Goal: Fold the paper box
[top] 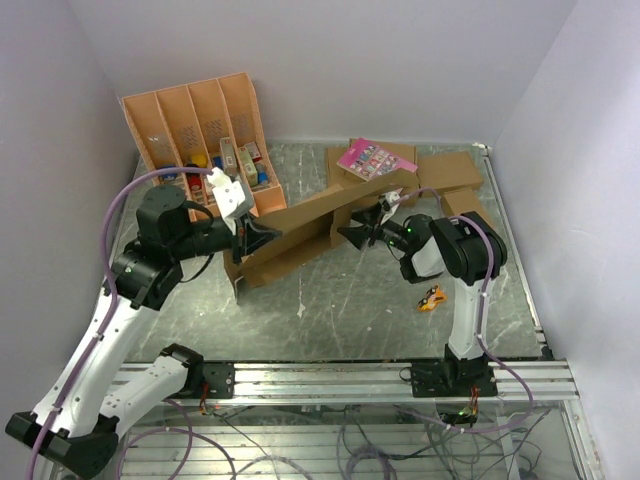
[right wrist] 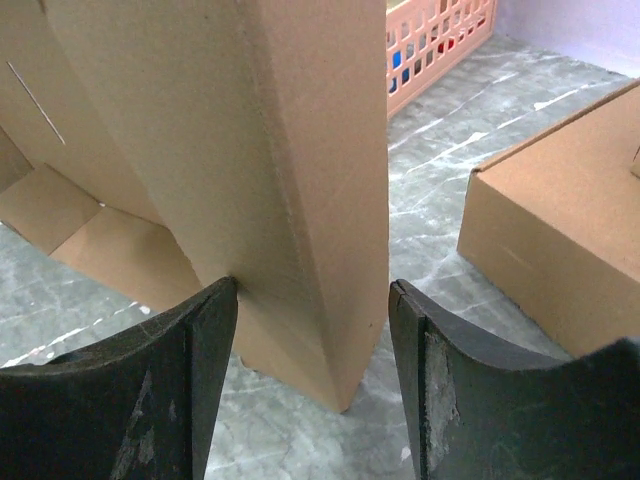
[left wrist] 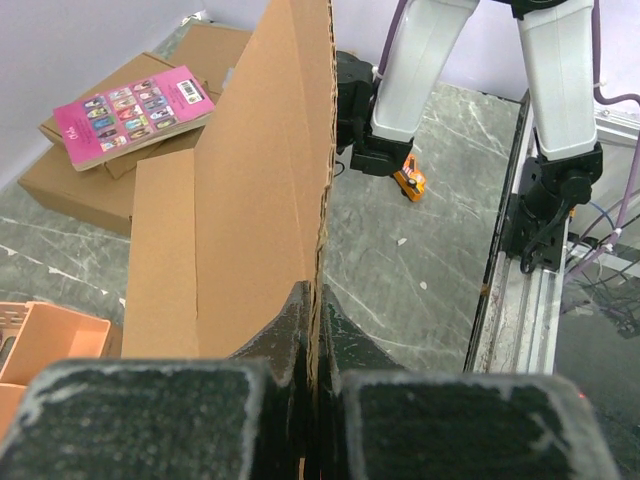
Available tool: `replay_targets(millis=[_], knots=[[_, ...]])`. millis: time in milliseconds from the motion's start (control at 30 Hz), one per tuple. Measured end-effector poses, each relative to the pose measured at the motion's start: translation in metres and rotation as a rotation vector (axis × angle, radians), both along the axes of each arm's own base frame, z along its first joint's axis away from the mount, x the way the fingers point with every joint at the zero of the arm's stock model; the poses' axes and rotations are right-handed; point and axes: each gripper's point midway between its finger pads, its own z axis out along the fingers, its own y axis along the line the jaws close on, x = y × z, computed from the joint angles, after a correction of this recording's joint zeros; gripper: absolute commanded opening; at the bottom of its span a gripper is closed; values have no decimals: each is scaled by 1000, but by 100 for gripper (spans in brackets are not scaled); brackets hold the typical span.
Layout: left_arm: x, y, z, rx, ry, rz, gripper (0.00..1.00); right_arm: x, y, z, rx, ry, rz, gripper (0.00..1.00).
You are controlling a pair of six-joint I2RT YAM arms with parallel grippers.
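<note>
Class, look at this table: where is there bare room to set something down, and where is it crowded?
Most bare table lies between the paper box and the near rail, broken by a small orange object. A smaller gap sits at the back between the compartment tray and the small boxes. Both back corners are crowded.
</note>
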Motion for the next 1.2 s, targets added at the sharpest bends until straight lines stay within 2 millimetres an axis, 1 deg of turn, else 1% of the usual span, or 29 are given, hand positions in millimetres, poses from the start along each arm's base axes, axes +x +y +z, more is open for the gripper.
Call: replay_targets(millis=[33,333,433,500,567,667,767,967,1000,1100,1133,1200], knots=[[2,0,0,1,0,4,7,2,1,1,1,-5,0,59],[15,-1,-3,-1,12,34,7,10,12,-1,5,-17,7,32],[20,3,-1,-12,19,57,7,15,11,-2,6,-21,-8,22],[24,7,0,-25,24,73,7,18,11,-2,7,-23,-16,16],[29,12,1,-40,30,87,7,21,10,-2,8,-27,-29,14],[35,19,2,-59,38,106,7,24,10,-1,11,-30,-36,12],[36,19,2,-70,47,105,7,25,10,-1,11,-32,-37,8],[40,22,3,-94,75,133,7,23,9,1,-3,-55,-39,2],[42,23,4,-99,81,144,8,20,8,2,-10,-56,-40,0],[46,27,11,-115,87,188,19,15,5,11,-55,-55,-36,0],[49,30,16,-125,85,216,23,15,4,16,-80,-51,-34,0],[52,35,22,-138,79,264,33,12,3,36,-129,-66,-21,0]])
